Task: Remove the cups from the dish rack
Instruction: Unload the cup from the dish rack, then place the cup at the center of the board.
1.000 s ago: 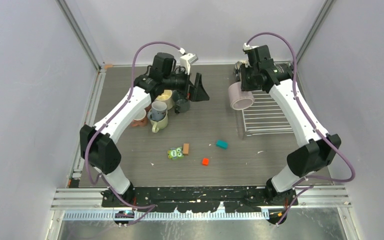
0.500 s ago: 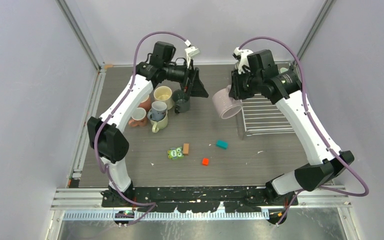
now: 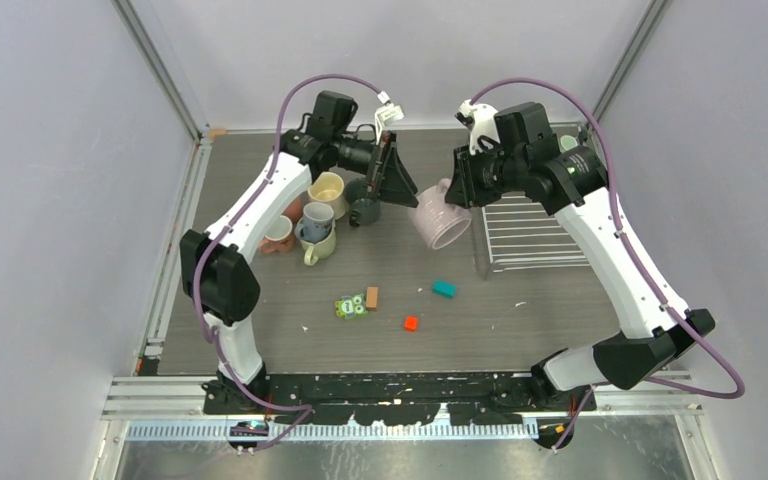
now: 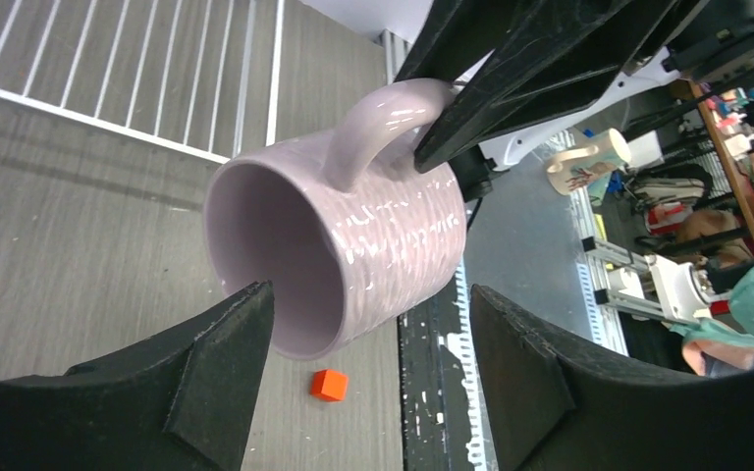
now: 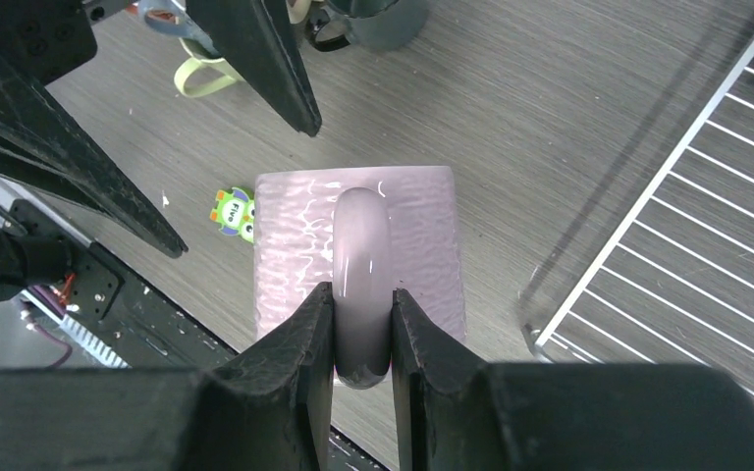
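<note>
While the right gripper (image 5: 362, 306) is clamped narrowly on the handle of the mauve-pink mug (image 3: 440, 222), the mug hangs on its side in mid-air at the centre of the top view, just left of the dish rack (image 3: 530, 240) and off the table (image 3: 520, 300). The left gripper (image 4: 368, 319) is spread wide, its jaws flanking the mug's body in the left wrist view; whether either jaw touches the glaze cannot be told. Other cups (image 3: 318, 218) stand clustered at the upper left of the top view. The step in hand appears to be a transfer from right arm to left. The next move likely calls for the left jaws to close on the mug's body before the right releases the handle. The rack's far end is hidden behind the right arm, so any remaining cups cannot be counted.
</note>
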`<state>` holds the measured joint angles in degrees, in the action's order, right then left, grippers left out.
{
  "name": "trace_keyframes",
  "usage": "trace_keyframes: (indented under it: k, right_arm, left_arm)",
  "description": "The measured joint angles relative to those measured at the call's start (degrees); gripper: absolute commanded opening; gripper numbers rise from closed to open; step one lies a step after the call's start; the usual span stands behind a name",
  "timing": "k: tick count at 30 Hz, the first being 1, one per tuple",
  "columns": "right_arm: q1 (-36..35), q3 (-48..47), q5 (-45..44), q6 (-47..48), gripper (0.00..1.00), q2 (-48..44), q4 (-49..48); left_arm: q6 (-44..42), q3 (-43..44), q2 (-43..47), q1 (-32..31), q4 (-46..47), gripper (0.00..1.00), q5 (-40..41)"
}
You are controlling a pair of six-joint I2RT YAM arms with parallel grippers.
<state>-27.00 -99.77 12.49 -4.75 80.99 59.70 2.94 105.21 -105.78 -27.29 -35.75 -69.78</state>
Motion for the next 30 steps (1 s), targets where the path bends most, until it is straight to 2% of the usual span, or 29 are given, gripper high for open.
trace_keyframes:
  k: [4,11,16,20,26,30]
  right_arm:
    - [0.0,-0.2,1.9,0.3,0.01,0.0,0.0]
    - [0.0,-0.3,4.2,1.5,0.01,0.0,0.0]
    - [0.0,-0.4,5.6,2.1,0.01,0.0,-0.1]
    - [0.0,-0.4,6.7,3.1,0.01,0.0,-0.1]
    - [0.0,0.3,7.8,3.9,0.01,-0.5,-2.8]
    - [0.1,1.6,9.1,4.0,0.01,-1.9,-6.2]
  left_arm:
    - [0.3,0.0,0.0,-0.9,0.3,0.67,-1.8]
    - [1.9,-2.3,0.0,-1.9,2.3,0.5,-4.4]
    - [7.6,-7.8,0.2,-1.9,9.7,0.43,-7.0]
    - [17.6,-13.8,0.9,-1.9,21.9,0.39,-9.8]
    - [46.1,-22.3,1.2,-1.9,56.9,0.34,-12.2]
    - [58.7,-23.0,0.9,-1.7,72.3,0.27,-12.6]
